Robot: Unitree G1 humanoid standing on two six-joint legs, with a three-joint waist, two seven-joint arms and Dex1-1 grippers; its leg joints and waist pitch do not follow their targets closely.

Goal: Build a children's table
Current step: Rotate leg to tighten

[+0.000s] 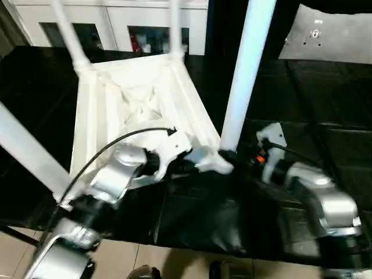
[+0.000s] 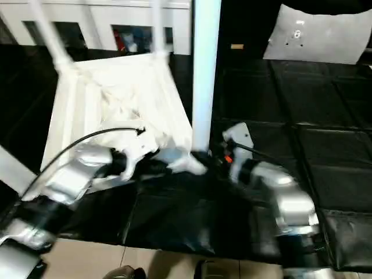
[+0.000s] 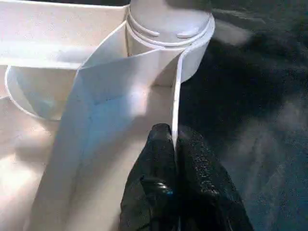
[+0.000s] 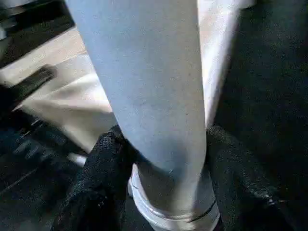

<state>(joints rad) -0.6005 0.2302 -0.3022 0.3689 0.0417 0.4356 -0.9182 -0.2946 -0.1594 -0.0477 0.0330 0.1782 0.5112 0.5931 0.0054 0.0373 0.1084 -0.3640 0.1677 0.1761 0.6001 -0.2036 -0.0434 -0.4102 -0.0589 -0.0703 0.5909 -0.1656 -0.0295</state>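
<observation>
I read this as an indoor robot test room: black padded mats [image 2: 302,139] cover the work surface, beige floor tiles [image 1: 174,261] show at its near edge, and white cabinets [image 1: 116,23] line the back wall.

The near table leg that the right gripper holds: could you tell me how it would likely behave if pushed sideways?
The leg looks stiff, smooth plastic, so the right gripper might slip. Long and upright in its corner socket, it would probably lever the upturned table top, whose rim the left gripper pinches.
</observation>
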